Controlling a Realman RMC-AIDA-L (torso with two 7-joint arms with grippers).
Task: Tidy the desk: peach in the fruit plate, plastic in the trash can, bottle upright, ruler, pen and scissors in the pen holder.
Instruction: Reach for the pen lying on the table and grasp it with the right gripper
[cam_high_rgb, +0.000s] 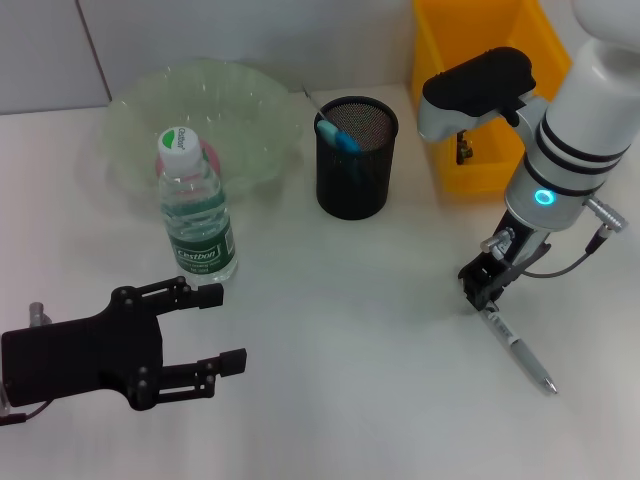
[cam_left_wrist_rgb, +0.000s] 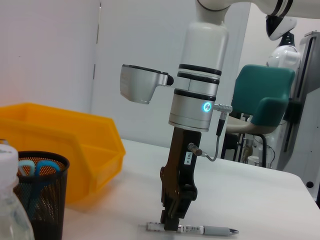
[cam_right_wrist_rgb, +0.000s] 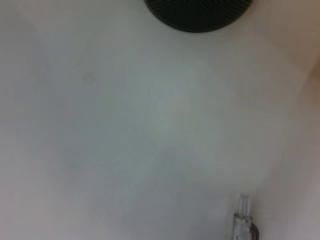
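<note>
Now the right hand (cam_high_rgb: 487, 291) is pressing down onto the pen's (cam_high_rgb: 520, 352) upper end, fingers nearly closed around it; the pen is lying flat on the surface (cam_high_rgb: 360, 340) beneath. The left hand (cam_high_rgb: 225, 328) is hovering open, holding nothing.

pen (cam_high_rgb: 520, 352): flat on table, right | bottle (cam_high_rgb: 196, 210): upright, left | pen holder (cam_high_rgb: 355, 156): centre, holds scissors (cam_high_rgb: 336, 135)
</note>
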